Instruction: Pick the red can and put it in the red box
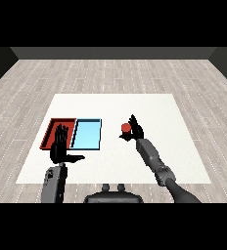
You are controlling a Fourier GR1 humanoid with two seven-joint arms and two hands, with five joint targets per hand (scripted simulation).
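Note:
The red can point(126, 128) stands upright on the white table, right of the trays. My right hand point(135, 131) is just right of it and close against it. Its fingers point up and away, straight, and the thumb reaches out below the can; nothing is curled round the can. The red tray point(50, 130) lies at the left, with the light blue tray point(87, 135) directly to its right. My left hand point(60, 148) hovers over the red tray's near part, open, fingers spread upward and thumb pointing right. It hides part of that tray.
The white table point(154, 107) stretches between the blue tray and the can, and behind both. Its right edge lies well past my right forearm point(153, 158). Wooden floor surrounds the table.

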